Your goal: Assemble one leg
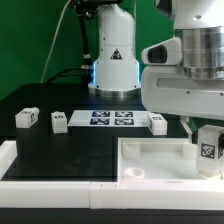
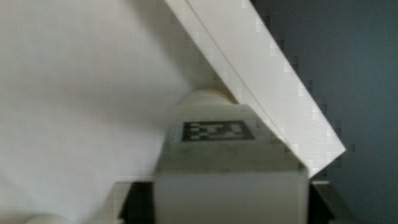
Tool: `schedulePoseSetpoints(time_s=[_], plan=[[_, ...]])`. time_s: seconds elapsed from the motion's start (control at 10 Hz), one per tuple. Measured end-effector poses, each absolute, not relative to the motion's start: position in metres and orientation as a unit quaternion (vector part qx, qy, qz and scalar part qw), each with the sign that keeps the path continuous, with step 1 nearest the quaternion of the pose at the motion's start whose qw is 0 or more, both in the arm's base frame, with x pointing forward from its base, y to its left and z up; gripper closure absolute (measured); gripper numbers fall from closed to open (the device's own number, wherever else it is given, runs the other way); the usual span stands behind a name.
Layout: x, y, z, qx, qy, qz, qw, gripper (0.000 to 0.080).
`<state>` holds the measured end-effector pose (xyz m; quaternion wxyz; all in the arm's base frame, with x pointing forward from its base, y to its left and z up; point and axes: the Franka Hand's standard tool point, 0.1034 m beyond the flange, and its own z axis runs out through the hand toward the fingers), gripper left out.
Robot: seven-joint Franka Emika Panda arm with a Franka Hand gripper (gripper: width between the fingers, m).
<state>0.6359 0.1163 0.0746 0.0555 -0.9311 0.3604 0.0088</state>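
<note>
Between the jaws, clamped on both sides, the leg (image 2: 217, 160), tag visible, just over the white tray (image 1: 160, 172)

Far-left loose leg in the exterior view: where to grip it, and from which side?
Probably from straight above, pinching the far-left leg across the two faces flanking its tagged face. It sits low on the table, free all round; the next leg stands apart. The gripper currently holds another leg.
</note>
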Motion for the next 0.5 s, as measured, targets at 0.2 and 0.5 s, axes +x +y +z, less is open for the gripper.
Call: schedulePoseSetpoints(time_s=[0.2,0.5], plan=[[0.6361,0.1162,0.0745,-0.866,0.497,0.013,0.051,0.0508],[0.6355,0.1171,0.0751,-0.835,0.547,0.023,0.047,0.0508]])
